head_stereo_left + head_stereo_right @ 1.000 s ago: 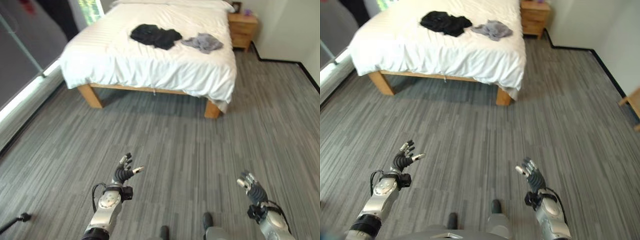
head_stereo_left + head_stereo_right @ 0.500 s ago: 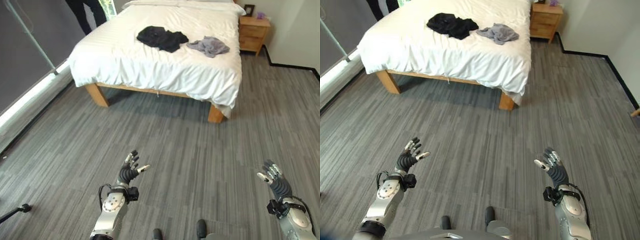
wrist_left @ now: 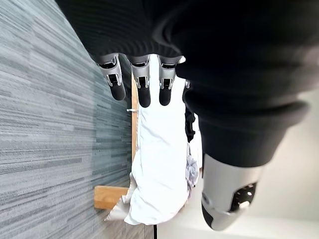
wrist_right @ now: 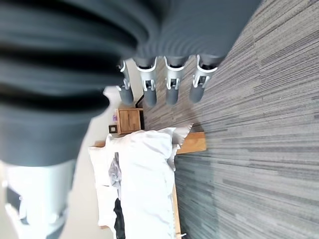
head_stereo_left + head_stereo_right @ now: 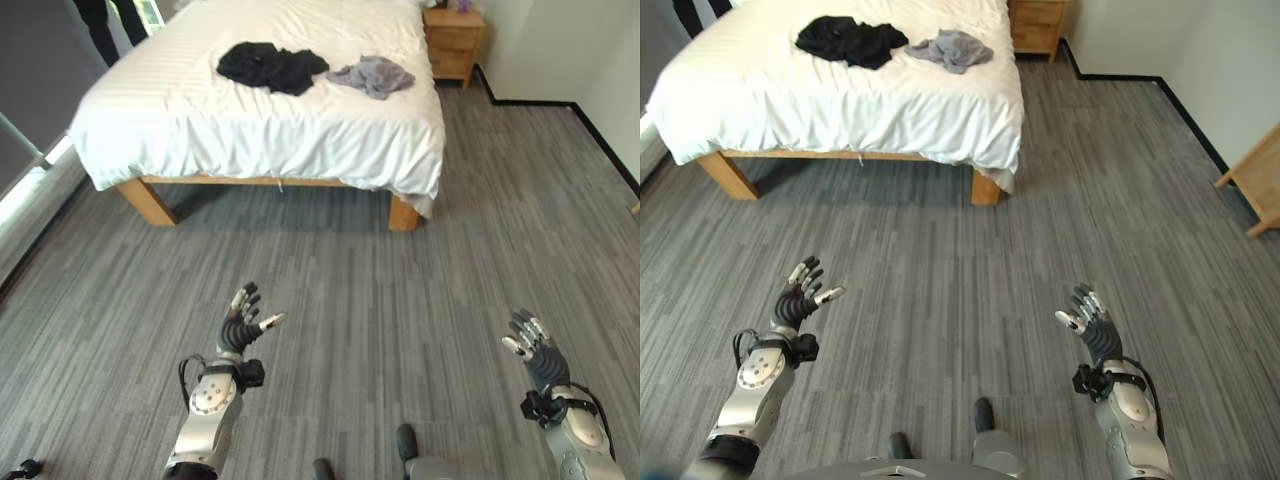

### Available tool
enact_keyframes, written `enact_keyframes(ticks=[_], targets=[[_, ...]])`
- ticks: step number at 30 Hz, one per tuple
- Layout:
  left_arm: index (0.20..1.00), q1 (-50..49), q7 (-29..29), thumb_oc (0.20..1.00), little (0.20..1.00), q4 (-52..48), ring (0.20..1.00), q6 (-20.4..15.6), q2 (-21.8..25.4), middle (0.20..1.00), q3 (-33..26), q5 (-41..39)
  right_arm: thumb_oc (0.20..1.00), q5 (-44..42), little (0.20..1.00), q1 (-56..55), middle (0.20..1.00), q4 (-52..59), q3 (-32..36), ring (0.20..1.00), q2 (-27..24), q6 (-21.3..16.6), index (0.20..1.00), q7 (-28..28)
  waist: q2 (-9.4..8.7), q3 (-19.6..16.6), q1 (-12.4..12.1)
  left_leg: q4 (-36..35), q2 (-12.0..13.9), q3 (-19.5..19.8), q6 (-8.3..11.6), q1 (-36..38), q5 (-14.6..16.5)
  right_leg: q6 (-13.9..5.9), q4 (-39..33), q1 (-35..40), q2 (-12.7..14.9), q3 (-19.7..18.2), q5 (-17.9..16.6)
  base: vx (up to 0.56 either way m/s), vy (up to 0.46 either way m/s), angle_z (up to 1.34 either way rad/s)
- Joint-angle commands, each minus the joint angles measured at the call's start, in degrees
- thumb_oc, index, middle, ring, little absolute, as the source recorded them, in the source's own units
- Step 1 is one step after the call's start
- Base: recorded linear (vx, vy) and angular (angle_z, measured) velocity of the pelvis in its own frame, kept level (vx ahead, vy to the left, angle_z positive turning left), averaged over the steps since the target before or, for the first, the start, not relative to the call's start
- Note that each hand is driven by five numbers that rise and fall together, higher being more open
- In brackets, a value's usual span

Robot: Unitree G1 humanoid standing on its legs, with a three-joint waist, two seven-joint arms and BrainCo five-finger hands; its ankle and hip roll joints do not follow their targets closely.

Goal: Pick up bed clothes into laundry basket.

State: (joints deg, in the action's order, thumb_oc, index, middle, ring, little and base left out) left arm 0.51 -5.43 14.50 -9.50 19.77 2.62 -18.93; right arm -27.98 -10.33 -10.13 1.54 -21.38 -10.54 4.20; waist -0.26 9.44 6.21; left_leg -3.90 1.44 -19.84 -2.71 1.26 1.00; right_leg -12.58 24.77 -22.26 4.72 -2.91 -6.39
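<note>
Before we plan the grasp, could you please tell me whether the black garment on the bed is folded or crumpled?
Crumpled: the black garment lies in a loose, uneven heap on the white-sheeted bed.

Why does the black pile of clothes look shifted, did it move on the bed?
No. The black clothes lie beside the grey garment on the bed as before; the camera moved.

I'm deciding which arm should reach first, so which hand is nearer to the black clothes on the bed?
Left. The left hand is well above the floor almost straight out from the black clothes; the right hand is off to the far side. Both are well short of the bed.
</note>
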Motion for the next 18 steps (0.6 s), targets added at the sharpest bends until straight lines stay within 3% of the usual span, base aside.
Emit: enact_keyframes(ticks=[1, 3, 6, 9, 11, 12, 13, 14, 15, 18], targets=[[1.0, 1.22, -0.96, 1.0, 1.0, -3.43, 1.0, -3.31, 3.35, 1.0, -1.45, 1.34, 1.0, -0.04, 1.0, 1.41, 1.0, 2.71, 0.99, 1.0, 1.25, -2.77, 1.0, -0.2, -0.04, 1.88, 1.0, -1.11, 1.05, 1.43, 3.23, 7.28, 3.67, -0.64, -0.46, 2.25, 6.01, 4.35, -2.41, 0.31, 0.019, -0.05], [1.0, 1.19, -0.99, 1.0, 1.0, -3.89, 1.0, -3.59, 3.16, 1.0, -2.2, 1.15, 1.0, -0.11, 1.0, 0.78, 1.0, 2.4, 1.0, 1.0, 1.29, -2.58, 1.0, 0.09, 0.05, 2.08, 2.61, -1.11, 0.67, 1.65, 4.7, 9.86, 5.37, 0.16, -12.08, 1.01, 6.16, 7.14, -2.09, 0.4, -0.076, -0.21], [1.0, 2.32, -0.96, 1.0, 1.0, -1.38, 1.0, -3.42, 2.81, 1.0, -1.96, 1.59, 1.0, 0.25, 1.0, -0.07, 1.0, 2.68, 0.29, 1.0, 0.9, -2.37, 1.0, 0.61, -0.32, 1.64, 4.09, -1.11, 0.87, 2.16, 6.6, 13.19, 7.01, -0.2, -23.87, 0.73, 5.66, 8.75, -4.46, 0.42, -0.16, -0.04], [1.0, 2.32, -0.61, 1.0, 1.0, -1.26, 1.0, -3.44, 2.03, 1.0, -1.23, 1.47, 1.0, -0.15, 1.0, -1.41, 1.0, 5.27, -0.04, 1.0, -0.05, -2.05, 1.0, 1.9, 0.01, 0.79, 5.16, -0.31, 2.07, 3.54, 8.06, 15.96, 6.77, 0.08, -21.64, 0.59, 4.65, 8.02, -5.06, 0.43, -0.249, 0.34], [1.0, 1.24, -0.11, 1.0, 1.0, -1.19, 1.0, -3.66, 1.02, 1.0, -0.8, 0.74, 1.0, -0.48, 1.0, -1.95, 1.0, 5.62, -0.34, 1.0, -0.92, -2.03, 1.0, 2.53, 0.7, 0.29, 5.69, 9.79, 5.23, 5.56, 9.79, 14.09, 1.45, 2.99, -18.9, 2.03, 1.38, 6.99, -3.26, 0.42, -0.335, 0.56], [1.0, 1.63, -0.25, 1.0, 1.0, -0.98, 1.0, -3.38, 0.25, 1.0, -0.54, -0.37, 1.0, -0.95, 1.0, -1.57, 1.0, 4.96, -0.34, 1.0, -1.75, -2.1, 1.0, 2.13, 0.64, 0.37, 5.15, 19.9, 6.86, 6.61, 10.46, 9.14, -3.62, 5.32, -18.82, 3.99, 0.66, 7.43, -2.06, 0.34, -0.4, 0.36], [1.0, 1.62, -0.32, 1.0, 1.0, -1.04, 1.0, -3.13, -0.55, 1.0, -0.61, -1.92, 1.0, -2.83, 1.0, -0.99, 1.0, 4.78, -0.44, 1.0, -1.93, -2.4, 1.0, 1.47, 0.1, 0.6, 4.63, 28.86, 8.3, 7.45, 10.67, 4.78, -8.27, 7.31, -19.36, 6.49, -0.4, 8.01, -0.92, 0.37, -0.497, 0.36], [1.0, 1.61, 0.07, 1.0, 1.0, -1.5, 1.0, -3.11, -0.93, 1.0, -0.21, -3.29, 1.0, -5.83, 1.0, -1.19, 1.0, 5.49, -0.48, 1.0, -1.76, -2.74, 1.0, 2.12, -0.88, 1.25, 3.57, 35.55, 9.57, 7.86, 10.35, 0.57, -10.69, 9.14, -20.23, 9.34, -1.02, 8.11, 0.55, 0.49, -0.624, 0.43], [1.0, 1.54, 0.44, 1.0, 1.0, -2.69, 1.0, -2.77, -0.68, 1.0, 0.4, -2.76, 1.0, -5.62, 1.0, -2.09, 1.0, 5.1, 0.08, 1.0, -3.27, -2.27, 1.0, 2.27, -2.31, 2.71, 1.42, 43.42, 9.07, 9.31, 9.63, -4.38, -10.52, 11.26, -21.03, 13.49, -2.07, 6.95, 3.28, 0.36, -0.45, 0.37], [1.0, 2.39, 1.13, 1.0, 1.0, -2.14, 1.0, -2.39, -1.01, 1.0, 1.06, -3.12, 1.0, -3.5, 1.0, -2.03, 1.0, 4.89, 1.03, 1.0, -4.79, -1.8, 1.0, 1.12, -3.15, 3.02, 0.54, 42.52, 10.67, 8.0, 9.23, -9.54, -9.71, 11.68, -21.92, 16.86, -1.63, 6.31, 4.41, 0.35, -0.256, -0.31]])
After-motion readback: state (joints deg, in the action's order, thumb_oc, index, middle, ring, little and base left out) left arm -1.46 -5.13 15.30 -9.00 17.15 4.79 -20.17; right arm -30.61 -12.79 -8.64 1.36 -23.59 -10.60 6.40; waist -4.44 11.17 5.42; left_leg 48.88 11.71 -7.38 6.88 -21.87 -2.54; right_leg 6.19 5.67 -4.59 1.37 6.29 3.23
